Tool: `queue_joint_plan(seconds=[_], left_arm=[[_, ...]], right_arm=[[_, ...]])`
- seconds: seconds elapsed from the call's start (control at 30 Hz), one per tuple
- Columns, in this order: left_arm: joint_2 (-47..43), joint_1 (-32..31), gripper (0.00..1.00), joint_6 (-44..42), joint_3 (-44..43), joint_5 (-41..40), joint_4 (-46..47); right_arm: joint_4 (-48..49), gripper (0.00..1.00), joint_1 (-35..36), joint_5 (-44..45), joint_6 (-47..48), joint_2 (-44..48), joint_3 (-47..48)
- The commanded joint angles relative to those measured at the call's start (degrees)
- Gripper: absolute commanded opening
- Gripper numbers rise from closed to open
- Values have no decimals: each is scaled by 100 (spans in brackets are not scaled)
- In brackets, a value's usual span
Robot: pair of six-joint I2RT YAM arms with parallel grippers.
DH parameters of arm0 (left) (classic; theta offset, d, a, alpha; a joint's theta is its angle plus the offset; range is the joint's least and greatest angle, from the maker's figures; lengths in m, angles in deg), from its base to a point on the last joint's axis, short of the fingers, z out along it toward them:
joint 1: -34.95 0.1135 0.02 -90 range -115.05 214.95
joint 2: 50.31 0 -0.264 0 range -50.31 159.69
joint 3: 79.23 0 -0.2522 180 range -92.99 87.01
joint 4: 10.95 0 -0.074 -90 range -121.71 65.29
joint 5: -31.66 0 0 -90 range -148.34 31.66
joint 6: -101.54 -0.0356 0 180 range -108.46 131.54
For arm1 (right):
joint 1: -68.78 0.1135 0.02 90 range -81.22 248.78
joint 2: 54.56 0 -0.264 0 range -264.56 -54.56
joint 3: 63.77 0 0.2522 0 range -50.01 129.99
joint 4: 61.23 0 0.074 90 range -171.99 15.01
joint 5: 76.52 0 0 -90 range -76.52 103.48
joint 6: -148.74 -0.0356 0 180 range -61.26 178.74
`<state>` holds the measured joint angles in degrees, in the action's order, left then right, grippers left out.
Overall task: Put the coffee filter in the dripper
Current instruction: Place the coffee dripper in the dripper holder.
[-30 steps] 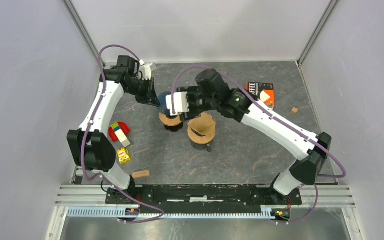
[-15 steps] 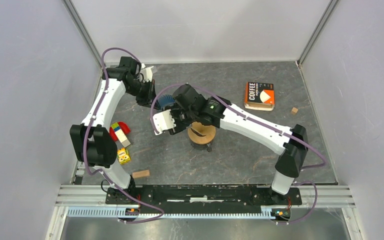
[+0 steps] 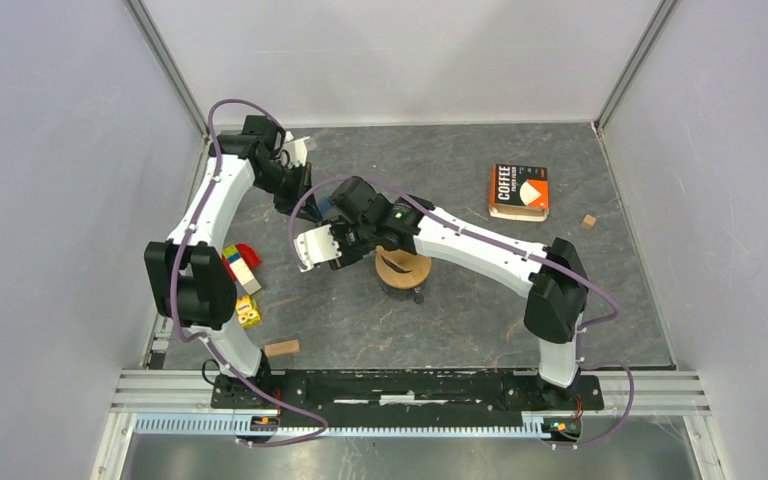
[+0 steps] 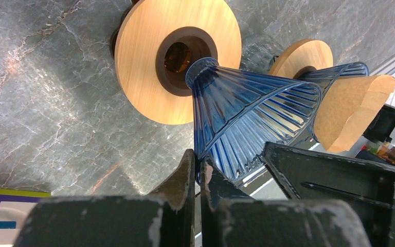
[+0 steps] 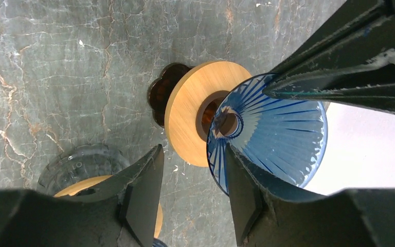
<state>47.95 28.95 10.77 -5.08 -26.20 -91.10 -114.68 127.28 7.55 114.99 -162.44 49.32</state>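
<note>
My left gripper (image 4: 198, 165) is shut on the rim of a blue ribbed glass dripper (image 4: 247, 110), holding it tilted above a wooden disc (image 4: 144, 67) on the table. The brown paper coffee filter (image 3: 403, 262) sits in a second dripper on a glass carafe to the right, and its edge (image 4: 349, 110) shows in the left wrist view. My right gripper (image 5: 193, 157) hangs open over the table beside the held dripper (image 5: 275, 136). One of its fingers (image 5: 241, 190) is against the dripper's rim, and nothing is gripped between the jaws.
A coffee filter box (image 3: 519, 191) lies at the back right, with a small wooden cube (image 3: 588, 221) near it. Coloured toy blocks (image 3: 238, 265), a yellow block (image 3: 248, 313) and a wooden block (image 3: 281, 348) lie along the left side. The carafe (image 5: 79, 164) is close to my right gripper.
My right arm has swung left and towards the near edge, ending beside the held dripper, and its jaws have narrowed. The left arm has barely moved and keeps its grip.
</note>
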Motion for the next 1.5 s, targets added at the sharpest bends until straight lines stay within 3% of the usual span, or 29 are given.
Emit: queue_joint_plan(seconds=[0.0, 0.9, 1.2, 1.47], left_arm=[[74, -26, 2, 223, -301, 276, -32], [361, -24, 2, 203, -265, 163, 56], [411, -23, 2, 189, -321, 153, 56], [523, -24, 26, 95, -549, 10, 56]], right_arm=[[292, 52, 23, 89, 26, -180, 344], [523, 39, -403, -137, -97, -786, 434], [532, 27, -494, -338, -158, -854, 460], [479, 19, -550, -358, -125, -865, 473]])
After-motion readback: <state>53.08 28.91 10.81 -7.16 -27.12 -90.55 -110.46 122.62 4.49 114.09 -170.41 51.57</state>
